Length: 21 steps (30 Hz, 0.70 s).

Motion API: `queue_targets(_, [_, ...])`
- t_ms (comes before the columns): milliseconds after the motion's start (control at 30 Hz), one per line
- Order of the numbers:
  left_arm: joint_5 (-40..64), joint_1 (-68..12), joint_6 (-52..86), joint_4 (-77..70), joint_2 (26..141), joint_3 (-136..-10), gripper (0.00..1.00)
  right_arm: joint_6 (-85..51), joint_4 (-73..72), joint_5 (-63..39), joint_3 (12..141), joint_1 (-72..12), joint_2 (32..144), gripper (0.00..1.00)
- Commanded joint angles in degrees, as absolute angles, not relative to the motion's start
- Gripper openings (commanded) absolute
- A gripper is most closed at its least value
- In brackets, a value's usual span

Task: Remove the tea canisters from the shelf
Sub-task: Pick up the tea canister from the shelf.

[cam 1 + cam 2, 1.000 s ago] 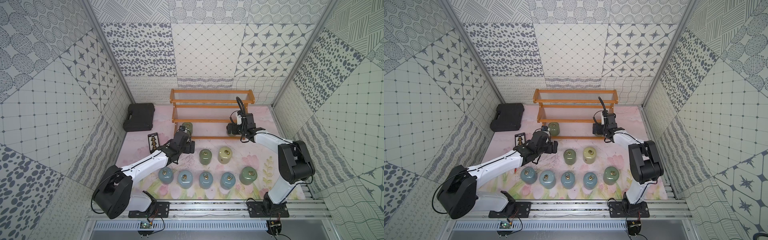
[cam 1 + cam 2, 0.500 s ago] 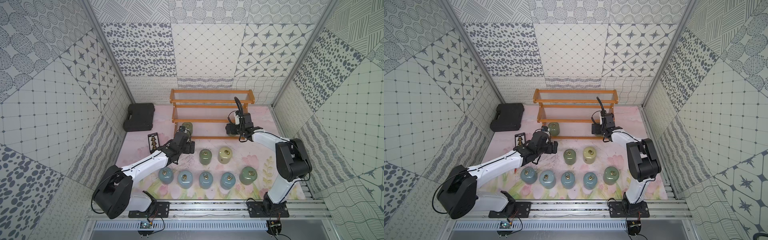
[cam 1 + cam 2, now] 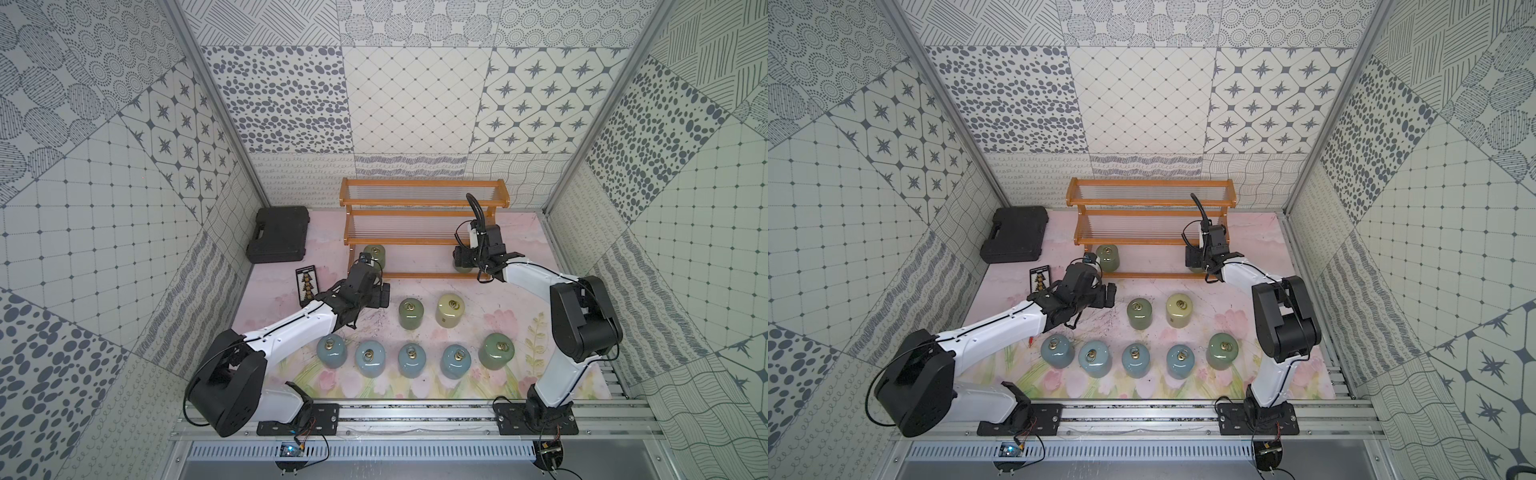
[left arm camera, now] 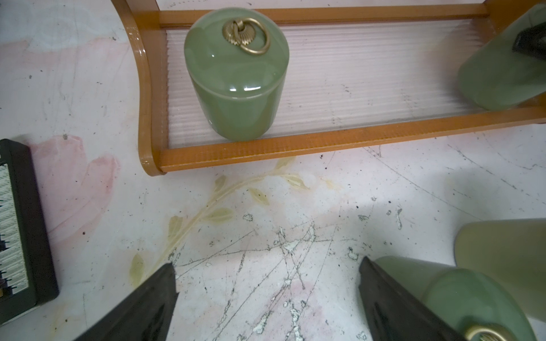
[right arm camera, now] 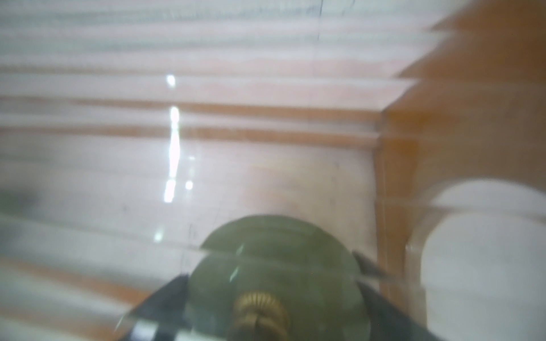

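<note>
The orange-brown shelf (image 3: 424,232) stands at the back of the mat. Two sage green tea canisters remain on its lowest tier. The left one (image 3: 374,255) stands free; my left gripper (image 3: 380,295) hangs open over the mat just in front of it, holding nothing (image 4: 267,262). My right gripper (image 3: 463,262) straddles the right canister (image 5: 274,259), a dark finger close at each side; blur hides whether they press it. On the mat stand several light blue canisters (image 3: 370,358), two green ones (image 3: 410,313) (image 3: 496,351) and a cream one (image 3: 450,309).
A black plastic case (image 3: 278,235) lies left of the shelf. A small black-framed card (image 3: 306,284) lies on the mat beside my left wrist. The shelf's right upright (image 5: 443,118) is close to my right gripper. Patterned walls enclose three sides.
My right gripper has edged in over the right green canister on the lowest tier, its fingers now beside it. The left arm has stayed where it was.
</note>
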State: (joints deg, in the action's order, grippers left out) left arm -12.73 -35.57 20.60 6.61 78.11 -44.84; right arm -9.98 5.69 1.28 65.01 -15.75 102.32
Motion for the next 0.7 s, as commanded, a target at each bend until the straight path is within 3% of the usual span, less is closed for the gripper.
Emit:
queue_targets(0, [-12.1, -35.2, 21.7, 5.4, 78.2, -44.7, 1.0, -9.1, 4.7, 0.6, 63.1, -16.2, 99.5, 0.73])
queue_targets(667, [-12.0, -35.2, 21.7, 4.9, 78.1, -44.3, 1.0, -9.2, 10.0, -1.9, 59.4, -16.2, 88.7, 0.66])
